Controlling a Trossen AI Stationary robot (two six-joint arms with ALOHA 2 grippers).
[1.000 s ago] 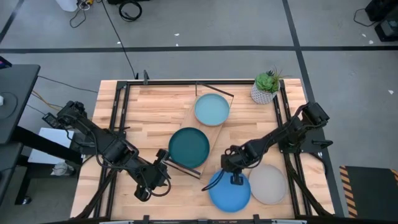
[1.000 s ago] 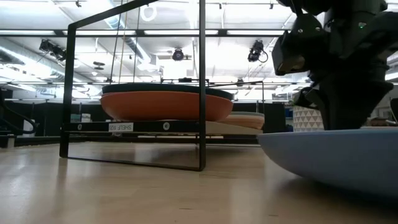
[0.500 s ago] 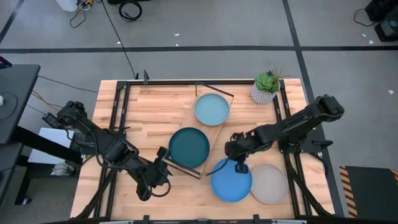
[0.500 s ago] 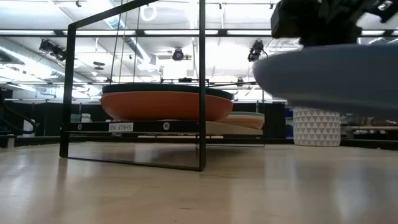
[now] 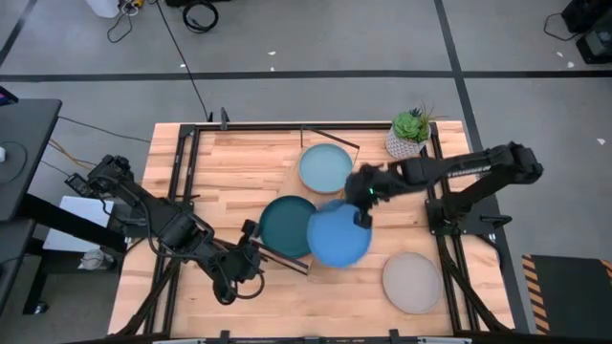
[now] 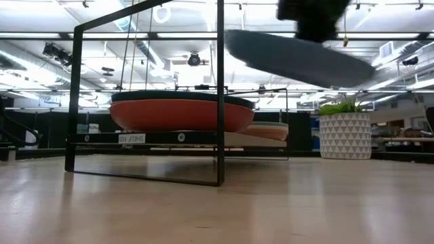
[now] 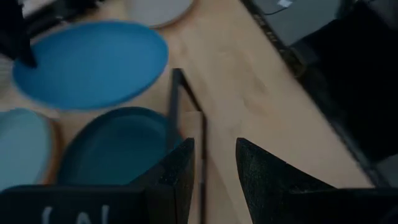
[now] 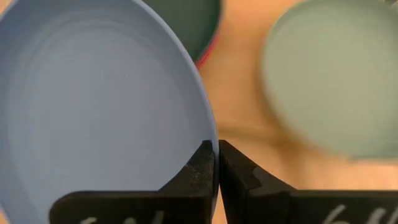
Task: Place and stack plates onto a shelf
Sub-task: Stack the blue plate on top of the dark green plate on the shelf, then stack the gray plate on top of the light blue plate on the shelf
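My right gripper [image 5: 361,203] is shut on the bright blue plate [image 5: 338,236] and carries it in the air beside the shelf [image 5: 298,187]. In the low view this blue plate [image 6: 298,57] hangs tilted above the table. On the shelf board a dark teal plate [image 5: 287,225] sits on an orange plate [image 6: 180,115], and a pale blue plate [image 5: 325,168] tops the far stack. The grey plate [image 5: 412,282] lies flat on the table near the right near corner. My left gripper [image 5: 251,250] is open by the shelf's near end. My right gripper pinches the blue plate's rim [image 8: 207,138] between its two fingers [image 8: 202,168], on the plate's far right side [image 5: 358,214]. The fingers come slanting down from the table's right. The plate is lifted clear and hangs tilted below the gripper.
A potted plant [image 5: 408,136] in a white patterned pot [image 6: 344,134] stands at the far right corner. The shelf's black wire end frame [image 6: 219,102] rises at its near end. Bare tabletop [image 5: 220,162] lies left of the shelf.
My right gripper has lifted the bright blue plate off the table near the near edge and carried it up and toward the far left, to the shelf. The plate now overlaps the dark teal plate's right side. The grey plate stayed and is now fully uncovered.
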